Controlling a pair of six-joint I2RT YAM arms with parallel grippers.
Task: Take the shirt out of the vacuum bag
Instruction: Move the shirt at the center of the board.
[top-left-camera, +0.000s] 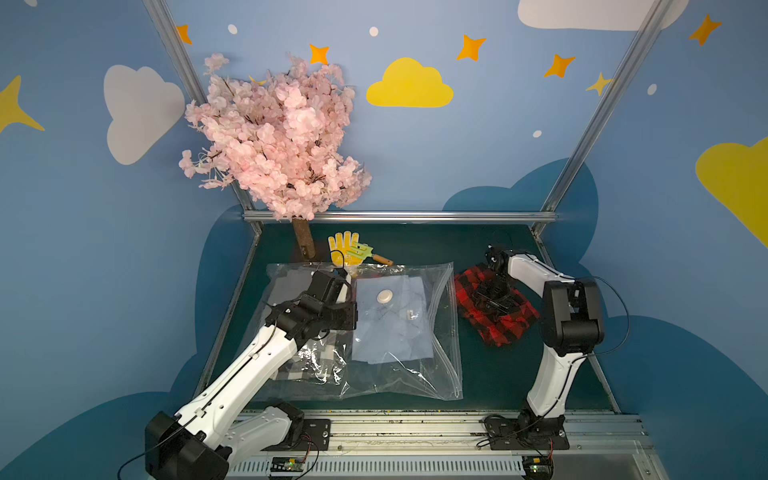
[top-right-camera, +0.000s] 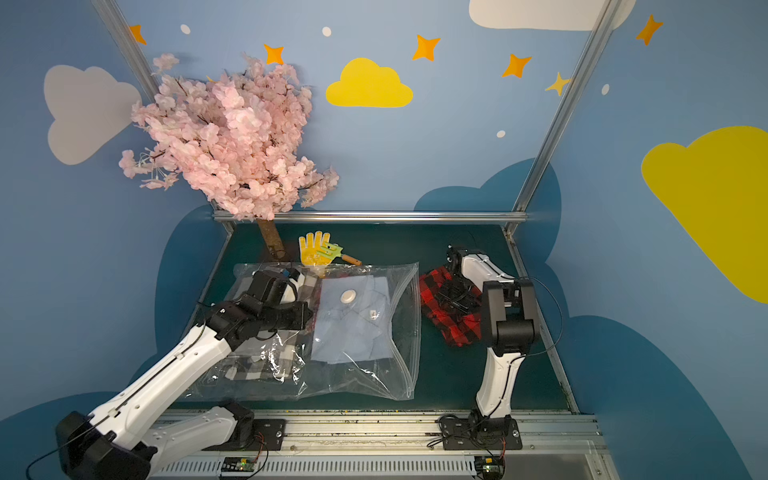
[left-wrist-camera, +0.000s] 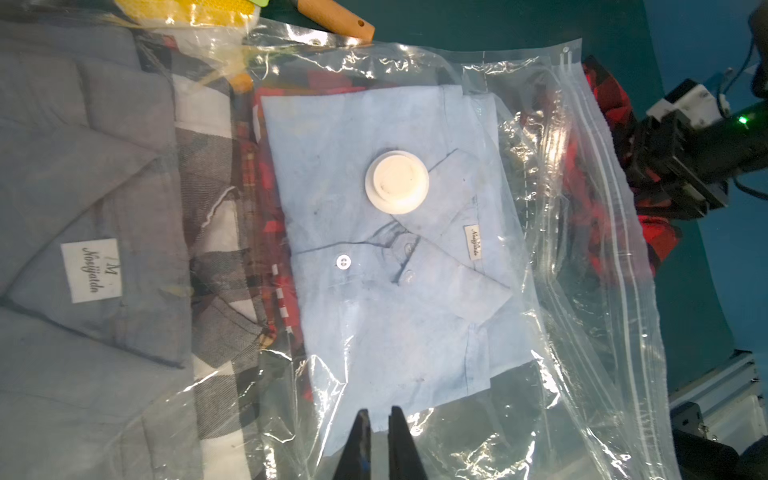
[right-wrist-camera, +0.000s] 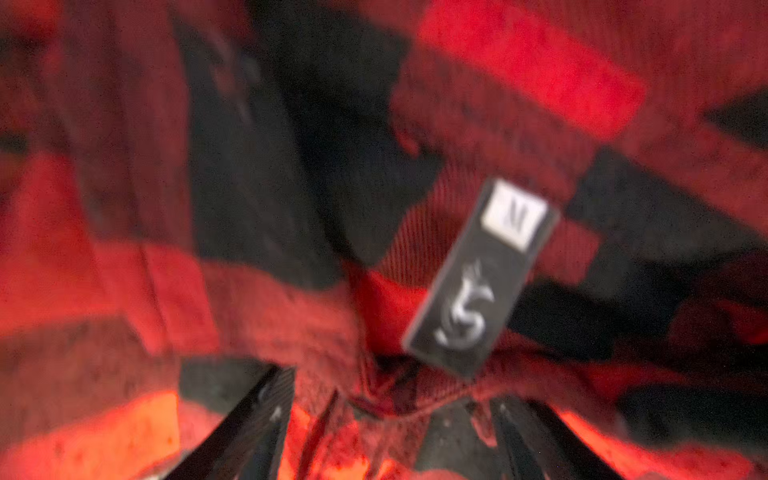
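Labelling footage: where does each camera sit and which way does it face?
Top views: high in front, looking down over the table to the back wall; both arms show.
Left wrist: above the vacuum bag, facing down at its valve; left gripper tips show.
Right wrist: close over the red shirt; right gripper fingers show.
Shared: top views show the valve too.

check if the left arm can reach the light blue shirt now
Probably not directly: the light blue shirt lies inside the vacuum bag, clear film between it and the left pincer; the zip-seal edge is on the right arm's side.
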